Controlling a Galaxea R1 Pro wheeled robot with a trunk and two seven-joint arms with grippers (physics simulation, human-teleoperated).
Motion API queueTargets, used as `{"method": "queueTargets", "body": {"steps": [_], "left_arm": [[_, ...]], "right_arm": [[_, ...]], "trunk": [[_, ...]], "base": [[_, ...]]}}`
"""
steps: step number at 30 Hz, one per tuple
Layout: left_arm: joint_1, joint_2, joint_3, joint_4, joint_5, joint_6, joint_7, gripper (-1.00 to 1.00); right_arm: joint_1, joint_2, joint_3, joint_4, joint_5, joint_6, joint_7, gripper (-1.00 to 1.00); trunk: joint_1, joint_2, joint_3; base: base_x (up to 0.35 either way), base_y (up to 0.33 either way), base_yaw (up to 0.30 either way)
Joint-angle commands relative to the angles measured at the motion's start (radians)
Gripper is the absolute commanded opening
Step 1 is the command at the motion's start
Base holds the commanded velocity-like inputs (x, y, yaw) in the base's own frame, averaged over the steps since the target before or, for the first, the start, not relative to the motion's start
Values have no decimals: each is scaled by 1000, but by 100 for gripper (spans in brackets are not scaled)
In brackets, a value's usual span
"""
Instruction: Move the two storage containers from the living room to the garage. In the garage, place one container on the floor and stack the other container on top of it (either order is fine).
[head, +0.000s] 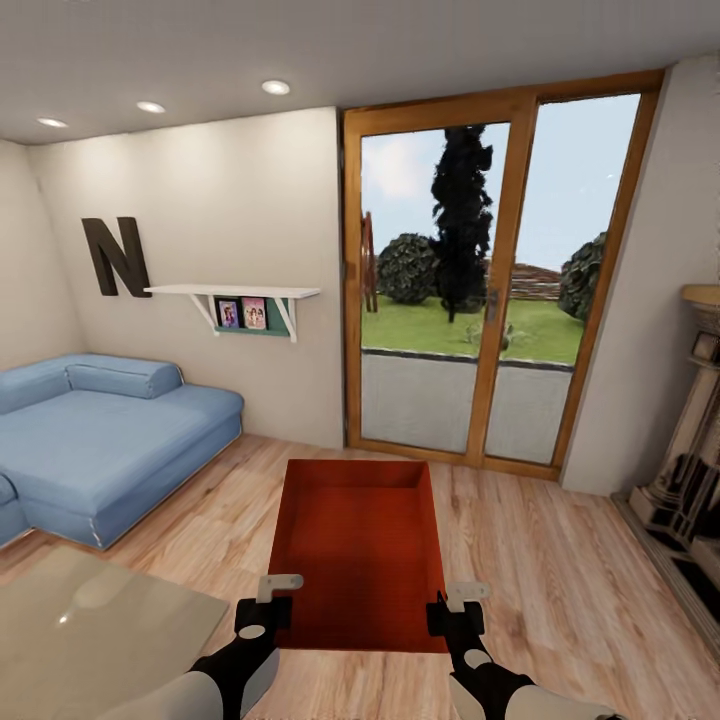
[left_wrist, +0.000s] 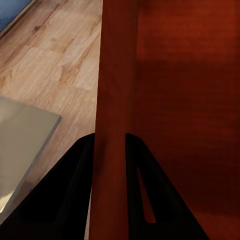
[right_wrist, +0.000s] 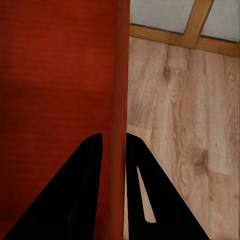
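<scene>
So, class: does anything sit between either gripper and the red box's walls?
No. The left gripper pinches one wall of the box, the right gripper the opposite wall; nothing lies between.

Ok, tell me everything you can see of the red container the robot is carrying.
The storage container is a red-orange, open-top rectangular box with thin plain walls and nothing visible inside. It is held level above the wood plank floor, long axis pointing toward the glass door. The left end effector pinches its left wall and the right end effector its right wall, both near the end closest to the robot; each wrist view shows a finger on either side of the wall.
</scene>
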Motion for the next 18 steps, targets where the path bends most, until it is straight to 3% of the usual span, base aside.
{"method": "queueTargets", "body": {"steps": [1, 10, 18], "left_arm": [[-2, 0, 33, -3, -13, -10, 27, -100], [-2, -2, 33, -1, -14, -10, 31, -100], [-2, -2, 33, -2, -14, -10, 33, -100]], "right_arm": [[0, 1, -14, 2, -2, 2, 1, -100], [0, 1, -14, 2, -2, 2, 1, -100], [-1, 0, -14, 2, -2, 2, 1, -100]], "trunk": [[0, -1, -1], [0, -1, -1], [0, -1, -1]], "base": [[-80, -28, 0], [-27, -13, 0], [-236, -140, 0]]}}
